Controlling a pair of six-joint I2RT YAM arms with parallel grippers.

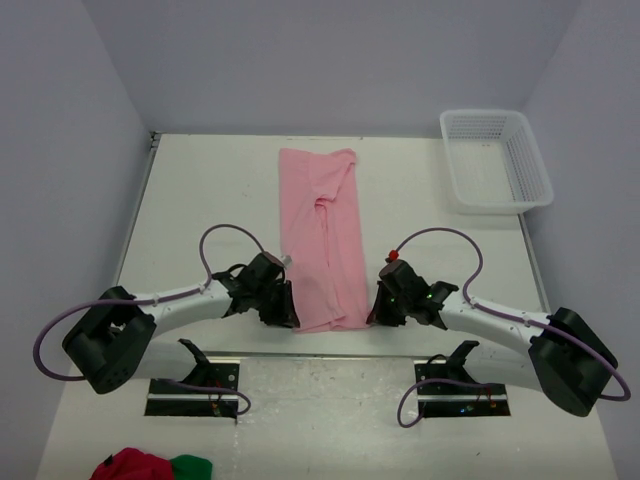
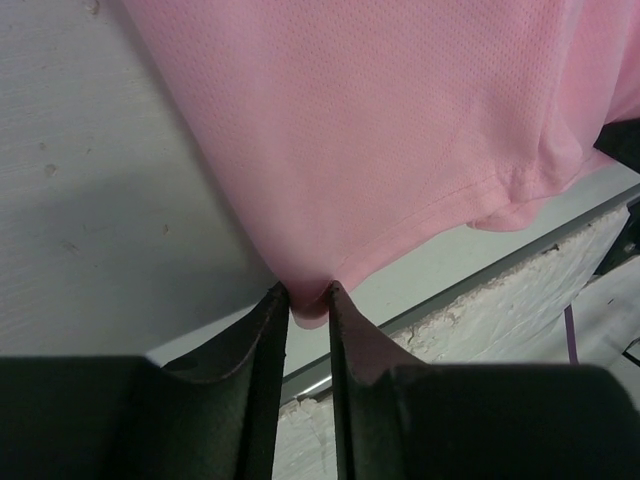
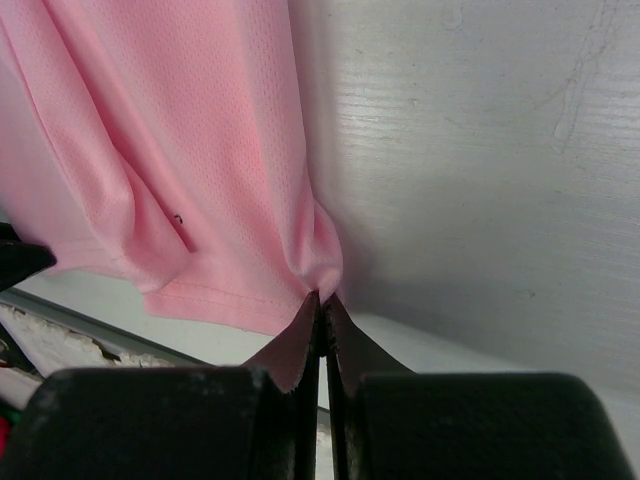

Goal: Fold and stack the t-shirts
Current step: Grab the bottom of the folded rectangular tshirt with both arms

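1. Top view: the shirt [image 1: 320, 240] lies on the worktop [image 1: 200, 200] as a long pink strip folded lengthwise. The left gripper [image 1: 285, 310] and right gripper [image 1: 378, 305] sit at its two near corners.
2. Left wrist: the jaws grasp the hem corner, with a pinch of cloth bulging between their tips. The cloth is a fine mesh knit with a stitched hem.
3. Right wrist: the jaws are clenched tight on the other corner. Folds fan out from the pinch.

Robotics lab cell: plain grey walls [image 1: 330, 60] around a white table [image 1: 200, 200], left arm [image 1: 170, 300] and right arm [image 1: 500, 325] bolted on
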